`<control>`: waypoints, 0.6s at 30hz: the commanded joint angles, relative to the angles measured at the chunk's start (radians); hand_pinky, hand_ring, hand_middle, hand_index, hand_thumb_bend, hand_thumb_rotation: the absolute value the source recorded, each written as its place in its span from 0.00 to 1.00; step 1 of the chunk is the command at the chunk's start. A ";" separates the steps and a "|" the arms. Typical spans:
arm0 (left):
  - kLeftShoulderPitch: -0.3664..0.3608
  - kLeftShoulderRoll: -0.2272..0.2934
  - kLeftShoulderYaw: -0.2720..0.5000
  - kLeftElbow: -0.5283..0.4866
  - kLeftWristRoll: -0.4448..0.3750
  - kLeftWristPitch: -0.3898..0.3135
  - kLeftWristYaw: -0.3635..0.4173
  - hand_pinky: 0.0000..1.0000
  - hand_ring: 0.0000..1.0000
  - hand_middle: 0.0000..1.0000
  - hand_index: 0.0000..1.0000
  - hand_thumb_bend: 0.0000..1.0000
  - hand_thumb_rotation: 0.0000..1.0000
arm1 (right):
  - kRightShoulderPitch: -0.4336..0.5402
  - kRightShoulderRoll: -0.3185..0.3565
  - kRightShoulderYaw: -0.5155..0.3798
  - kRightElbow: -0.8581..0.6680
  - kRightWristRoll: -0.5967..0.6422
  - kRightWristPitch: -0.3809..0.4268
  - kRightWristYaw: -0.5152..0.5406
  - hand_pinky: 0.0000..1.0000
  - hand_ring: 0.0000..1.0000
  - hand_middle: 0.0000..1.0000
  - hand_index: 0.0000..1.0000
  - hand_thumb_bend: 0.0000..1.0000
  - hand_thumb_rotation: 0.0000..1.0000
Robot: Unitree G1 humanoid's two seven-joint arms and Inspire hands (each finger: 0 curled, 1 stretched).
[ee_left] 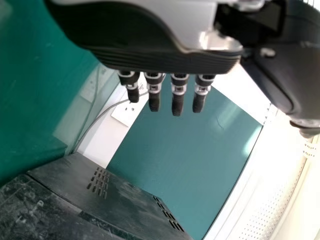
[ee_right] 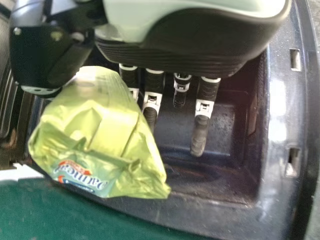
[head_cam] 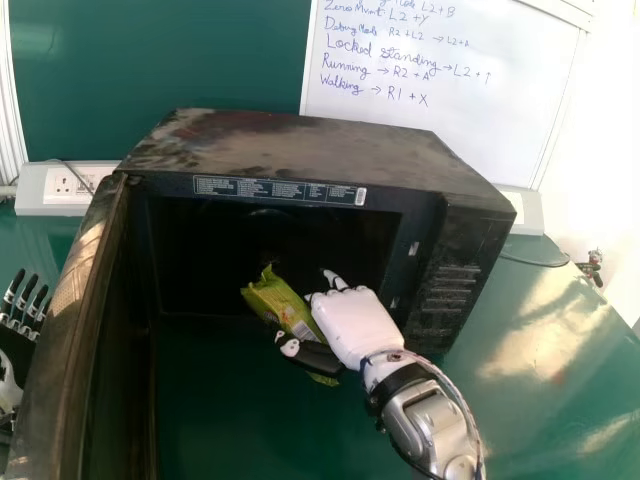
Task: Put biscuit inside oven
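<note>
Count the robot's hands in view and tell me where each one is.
2. The right hand is at the oven's mouth, holding the green biscuit packet. The left hand is beside the open door, at the head view's left edge.

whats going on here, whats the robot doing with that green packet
The robot's right hand has the green biscuit packet between its thumb and fingers, at the mouth of the black oven. The oven door stands open. The packet has not been let go yet, so the job isn't finished. The left hand is off to the side, fingers straight, holding nothing.
</note>
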 commanded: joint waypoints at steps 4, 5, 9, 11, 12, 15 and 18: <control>0.018 -0.032 -0.008 0.038 -0.013 0.008 -0.018 0.53 0.72 0.80 0.89 0.08 0.00 | -0.049 0.007 0.007 0.039 0.009 0.006 -0.033 0.50 0.55 0.46 0.53 0.52 0.00; 0.019 -0.033 -0.008 0.035 -0.012 0.008 -0.015 0.53 0.72 0.80 0.89 0.08 0.00 | -0.054 0.006 0.009 0.047 0.008 0.004 -0.039 0.50 0.54 0.46 0.53 0.52 0.00; 0.018 -0.033 -0.009 0.037 -0.009 0.006 -0.013 0.54 0.72 0.81 0.88 0.08 0.00 | -0.076 0.009 0.012 0.078 0.016 0.003 -0.054 0.48 0.51 0.45 0.54 0.52 0.00; 0.016 -0.032 -0.007 0.044 -0.011 0.006 -0.017 0.52 0.71 0.80 0.88 0.08 0.00 | -0.087 0.009 0.013 0.093 0.021 0.000 -0.066 0.48 0.50 0.45 0.54 0.52 0.00; 0.015 -0.031 -0.007 0.046 -0.012 0.007 -0.018 0.51 0.71 0.80 0.88 0.08 0.00 | -0.092 0.009 0.014 0.101 0.025 -0.001 -0.070 0.47 0.49 0.45 0.55 0.52 0.00; 0.015 -0.031 -0.007 0.046 -0.012 0.008 -0.015 0.52 0.72 0.80 0.88 0.09 0.00 | -0.108 0.010 0.017 0.121 0.035 0.000 -0.079 0.45 0.47 0.44 0.55 0.52 0.00; 0.016 -0.033 -0.007 0.043 -0.013 0.007 -0.017 0.51 0.72 0.80 0.88 0.08 0.00 | -0.121 0.008 0.021 0.134 0.042 0.000 -0.087 0.45 0.47 0.44 0.55 0.52 0.00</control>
